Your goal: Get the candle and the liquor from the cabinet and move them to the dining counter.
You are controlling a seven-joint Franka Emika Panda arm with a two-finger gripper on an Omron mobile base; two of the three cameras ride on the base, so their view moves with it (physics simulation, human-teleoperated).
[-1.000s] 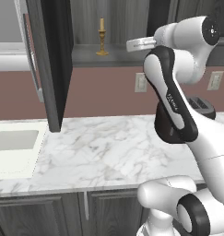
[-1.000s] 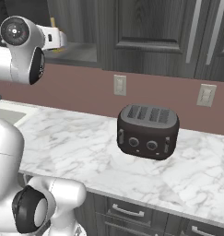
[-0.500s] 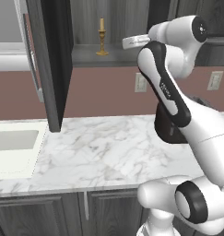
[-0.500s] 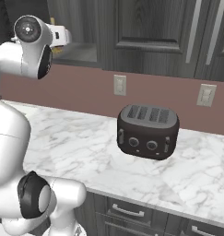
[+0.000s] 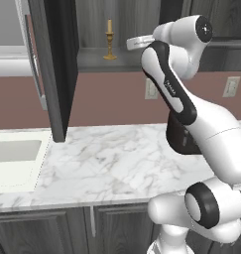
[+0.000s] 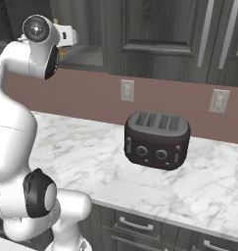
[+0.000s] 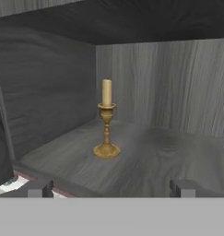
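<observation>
Candle upright in cabinet, ahead of open gripper.

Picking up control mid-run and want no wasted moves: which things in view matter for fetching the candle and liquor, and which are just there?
Job:
- candle, upright on the shelf
- cabinet, door open
- gripper, open, just outside the cabinet, facing the candle

Just there:
- toaster
- sink
- worktop
- wall outlets

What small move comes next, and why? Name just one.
Probably ease the end effector forward into the cabinet toward the candle. Its fingers are spread open and empty at the shelf's front edge, and the candle stands upright further in, roughly centred between them, untouched.
</observation>
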